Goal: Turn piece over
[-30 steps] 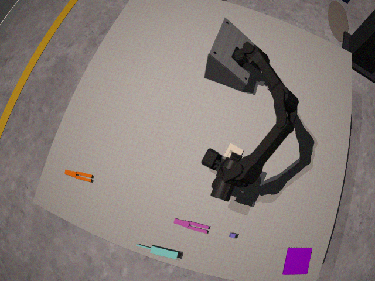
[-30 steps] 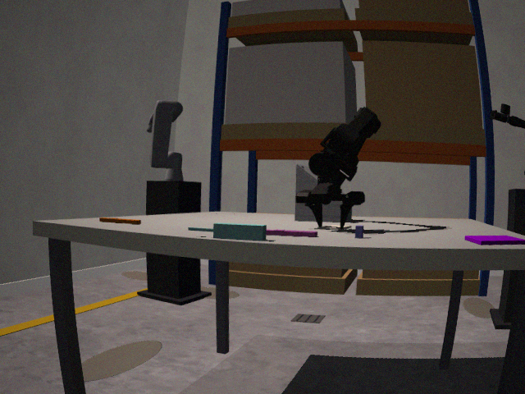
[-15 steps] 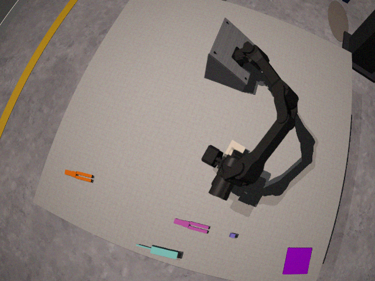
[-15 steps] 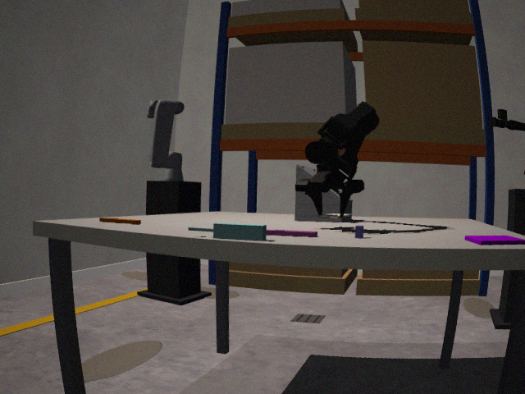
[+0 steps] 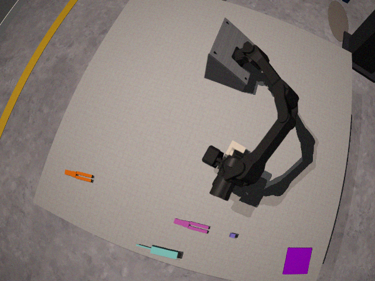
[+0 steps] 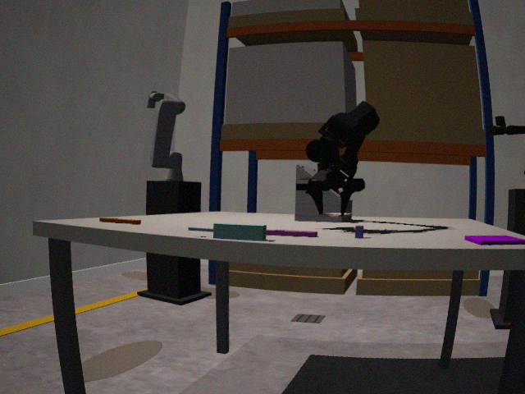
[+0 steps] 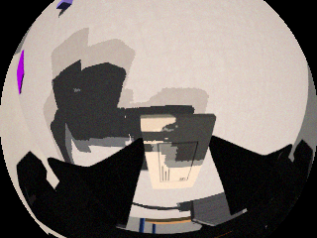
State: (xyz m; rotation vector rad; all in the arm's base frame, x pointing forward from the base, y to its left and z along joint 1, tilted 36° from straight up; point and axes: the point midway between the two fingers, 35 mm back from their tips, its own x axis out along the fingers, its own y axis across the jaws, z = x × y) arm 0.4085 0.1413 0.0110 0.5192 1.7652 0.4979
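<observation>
The piece is a cream block with a darker face. It sits under my wrist near the middle of the grey mat, well out from the base. My gripper points down and is shut on the piece, one finger on each side. In the wrist view the piece fills the gap between the dark fingers. In the side view the fingertips are just above the mat, and the piece itself is hard to make out there. I cannot tell whether it still touches the mat.
The grey base block stands at the back. An orange forked piece, a magenta forked piece, a teal block, a small purple cube and a flat purple square lie toward the front.
</observation>
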